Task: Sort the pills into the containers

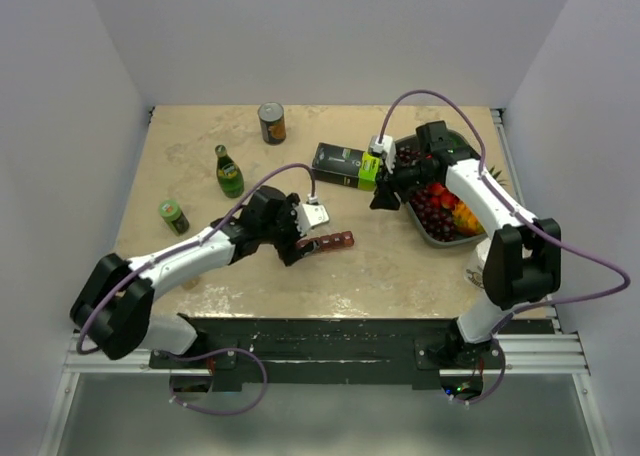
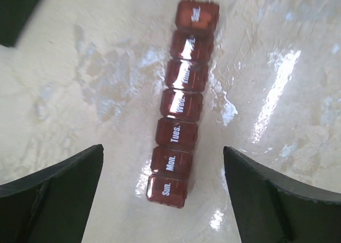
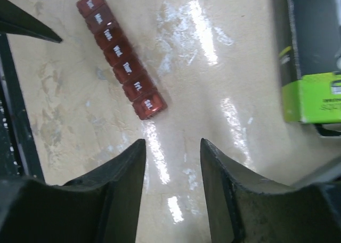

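The strip of containers [image 1: 327, 243] lies flat on the table [image 1: 180, 156] near its middle, all seven day lids shut. No loose pills show, so how much is sorted cannot be judged. The left gripper [image 1: 300, 238] has its jaws spread wide either side of the Sunday end, gripping nothing. The right gripper [image 1: 383, 198], to the far right by the black-and-lime box [image 1: 345, 166], is part open and empty.

White arms [image 1: 183, 258], blk joints [image 1: 515, 264], purple cables [image 1: 437, 94], blk fingers [image 2: 50, 200], poss. rubbery

Plain white walls [image 1: 330, 36] enclose a beige marbled table [image 1: 400, 266]; its glossy top shows bright streaks of glare.
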